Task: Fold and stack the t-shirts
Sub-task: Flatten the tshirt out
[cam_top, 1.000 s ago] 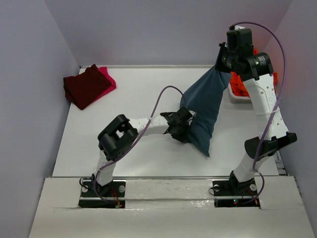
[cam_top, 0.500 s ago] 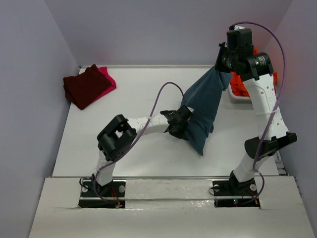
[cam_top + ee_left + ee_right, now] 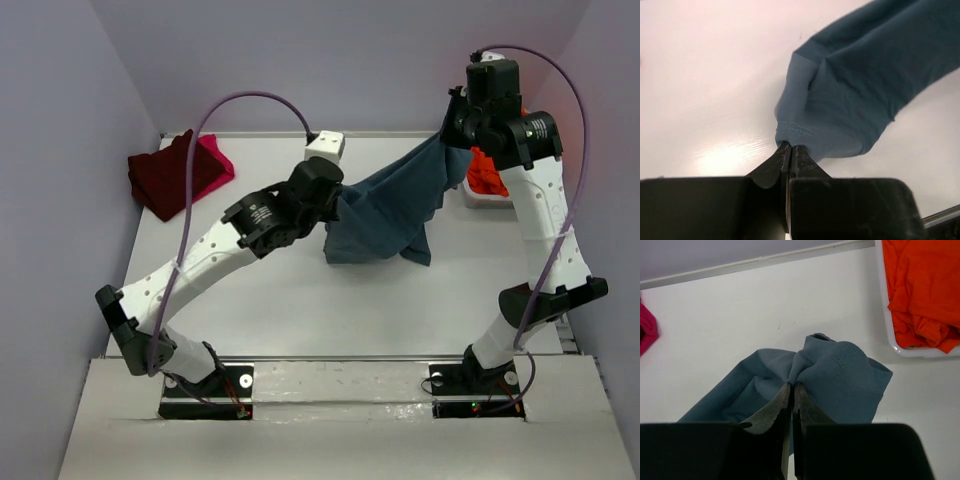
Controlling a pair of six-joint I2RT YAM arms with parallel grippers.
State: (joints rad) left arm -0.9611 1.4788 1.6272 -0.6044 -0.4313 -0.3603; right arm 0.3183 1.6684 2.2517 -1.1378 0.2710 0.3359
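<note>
left gripper (image 3: 788, 146) and right gripper (image 3: 792, 386) each pinch the teal-blue t-shirt (image 3: 385, 215) tight; right arm's sticker (image 3: 540, 126) too small to read.

Robot lab cell: white table (image 3: 260, 310), plain surrounding walls (image 3: 300, 60), left arm (image 3: 200, 265) and right arm (image 3: 540, 220) bolted on.

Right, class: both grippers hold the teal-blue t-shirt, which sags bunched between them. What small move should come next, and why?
Probably spread the arms apart until the cloth pulls taut. The left gripper and right gripper are each shut on an edge of the teal-blue t-shirt, but it droops in crumpled folds between them, so it cannot yet be laid flat for folding.
</note>
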